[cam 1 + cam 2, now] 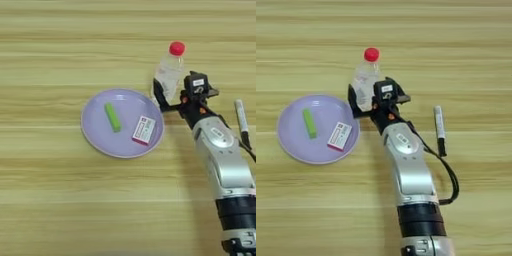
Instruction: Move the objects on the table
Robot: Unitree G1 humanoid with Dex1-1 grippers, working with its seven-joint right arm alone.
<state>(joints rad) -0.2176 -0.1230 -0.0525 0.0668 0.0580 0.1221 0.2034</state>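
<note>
The right gripper [169, 97] reaches in from about 5 o'clock, its silver forearm [408, 170] slanting up toward the middle of the table [50, 210], and its 2 black fingers [352, 102] are open around the lower body of the clear bottle [169, 70], 1 showing on the bottle's left side and the rest of the hand at its right. The bottle leans slightly, red cap [176, 48] tipped toward 1 o'clock, but it is standing freely and not carried by the grip, though where its base touches the wood cannot be made out. Holding it low on the body would probably keep the cap clear and the weight steady. Just at 8 o'clock from the bottle sits a lilac plate [95, 132], its rim nearly touching the gripper's left finger. On the plate lie the green bar [113, 117], angled from 11 to 5 o'clock left of centre, and a small white card with a red edge [144, 130] toward the plate's right side; their place together hints that the plate serves as the collecting spot. The marker pen [439, 131] lies off the plate at 3 o'clock from the gripper, pointing roughly 12 to 6 with its black end nearest the robot, apart from the arm and apparently not yet handled.
</note>
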